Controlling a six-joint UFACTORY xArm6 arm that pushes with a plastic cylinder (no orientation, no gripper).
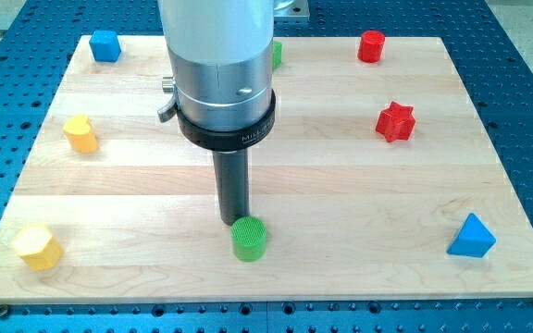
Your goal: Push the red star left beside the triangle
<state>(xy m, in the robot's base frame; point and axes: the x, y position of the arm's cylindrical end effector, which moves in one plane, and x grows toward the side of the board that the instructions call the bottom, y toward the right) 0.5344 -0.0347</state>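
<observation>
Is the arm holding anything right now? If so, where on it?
Nothing is held; the rod can only push. My tip sits just behind the green cylinder, far left of the red star.

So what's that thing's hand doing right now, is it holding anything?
No gripper here: the arm ends in a plain rod, holding nothing.
My tip sits just behind and left of the green cylinder, far from the red star.

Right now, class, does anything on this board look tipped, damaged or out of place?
Nothing stands out. Every block sits flat on the wooden board, none cracked or stacked. My tip rests just behind the green cylinder, far from the red star. A green block is half hidden behind the arm, so its shape is unclear.
</observation>
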